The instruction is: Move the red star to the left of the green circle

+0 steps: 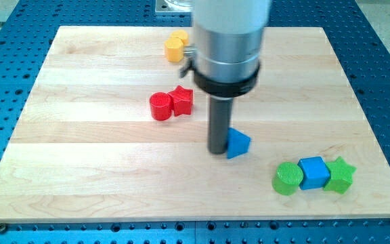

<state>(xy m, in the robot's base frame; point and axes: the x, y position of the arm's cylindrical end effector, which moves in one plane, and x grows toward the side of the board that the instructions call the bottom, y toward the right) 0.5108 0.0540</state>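
red star (182, 100) lying flat, up and to the view's left of my tip (219, 152), touching a red cylinder, green circle (286, 179) flat, lower right of tip, well apart

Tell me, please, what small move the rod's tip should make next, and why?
Probably lift clear toward the view's top-left, behind the red star-shaped block. My tip touches the blue triangular block, while the green round block sits toward the view's bottom right, so the star needs pushing that way.
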